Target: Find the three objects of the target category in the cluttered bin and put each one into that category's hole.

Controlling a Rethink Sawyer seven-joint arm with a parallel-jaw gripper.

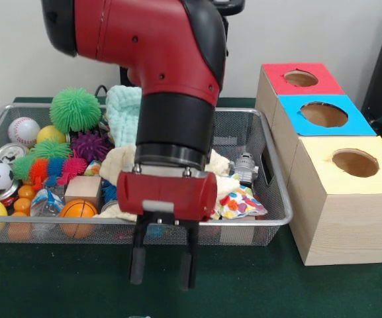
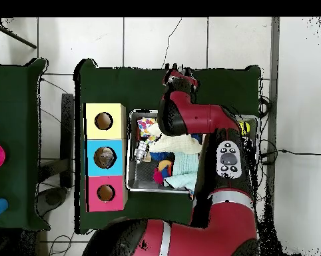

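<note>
One bottle (image 1: 245, 167) showing, lying in bin (image 1: 275, 173) near the end away from the boxes, beside orange basketball. Other two not spotted; possibly buried under clutter or already posted. Something dim showing inside blue-faced box's hole (image 2: 105, 157) overhead, identity unclear. Gripper (image 1: 162, 268) hanging over the green table (image 1: 58, 285) outside the bin's front wall, fingers parted, holding nothing. Judging progress: at least one bottle remaining to pick and drop through hole.
</note>
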